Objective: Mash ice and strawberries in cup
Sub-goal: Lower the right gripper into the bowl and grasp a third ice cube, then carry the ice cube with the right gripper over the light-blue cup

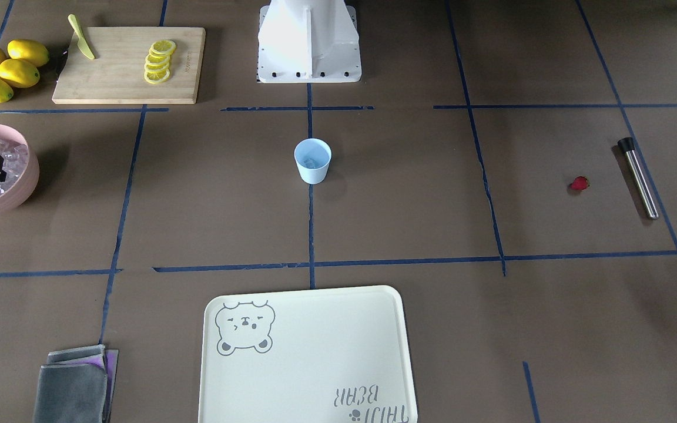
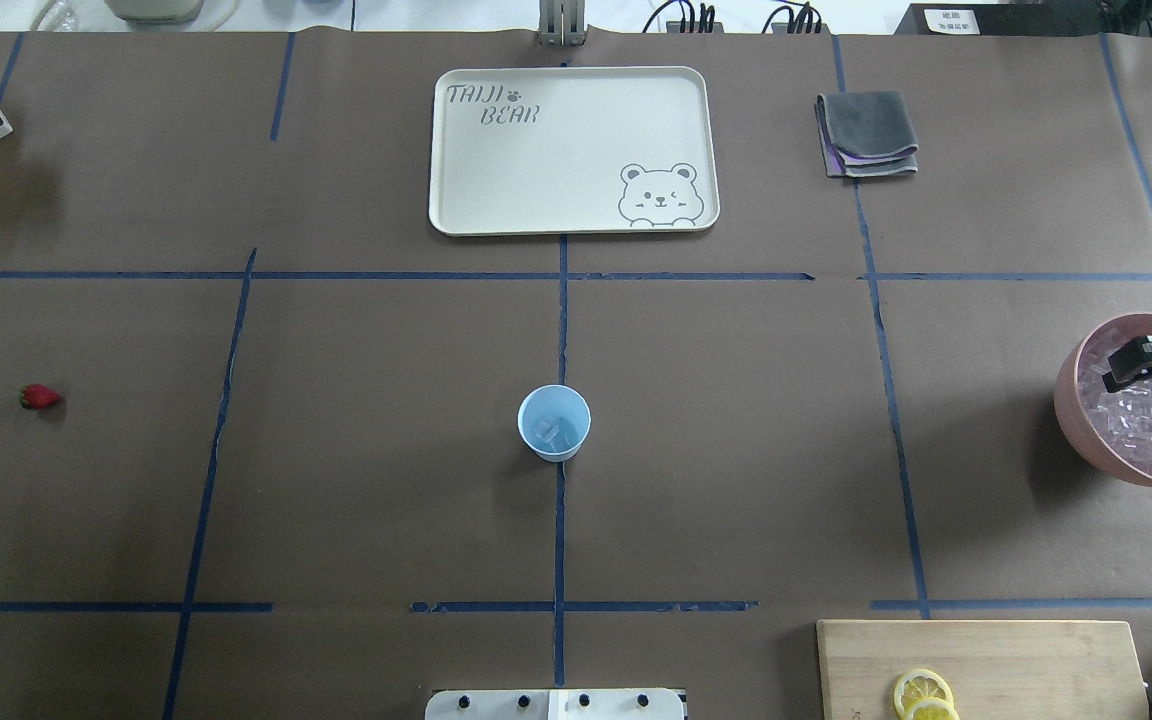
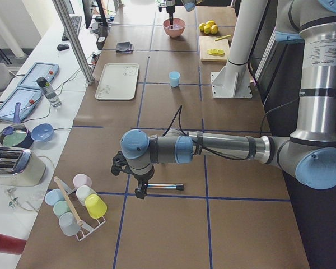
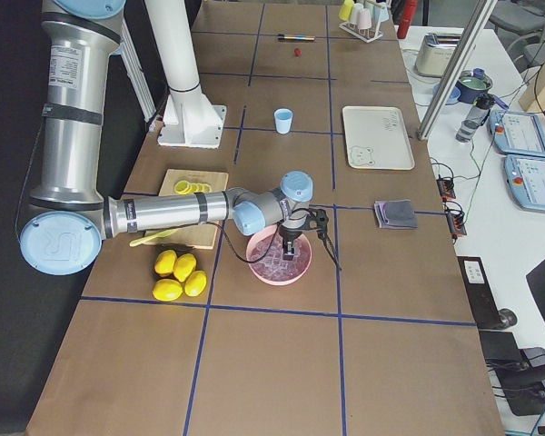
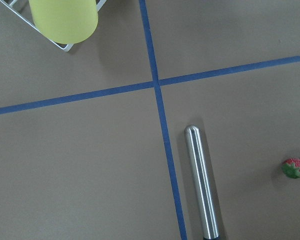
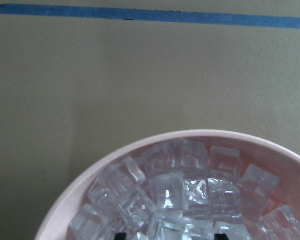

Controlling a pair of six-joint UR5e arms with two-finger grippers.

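Note:
The light-blue cup stands upright at the table's centre, and a clear ice cube lies inside it. More ice fills the pink bowl at the robot's far right. My right gripper is lowered into that bowl, open, its fingertips spread among the cubes. One red strawberry lies on the table far to the left, with a steel muddler beside it. Only the exterior left view shows my left gripper, which hovers over the muddler; it is open.
A cream bear tray and a folded grey cloth sit on the far side. A cutting board with lemon slices, a green knife and whole lemons lie near the bowl. A rack of coloured cups stands by the left arm.

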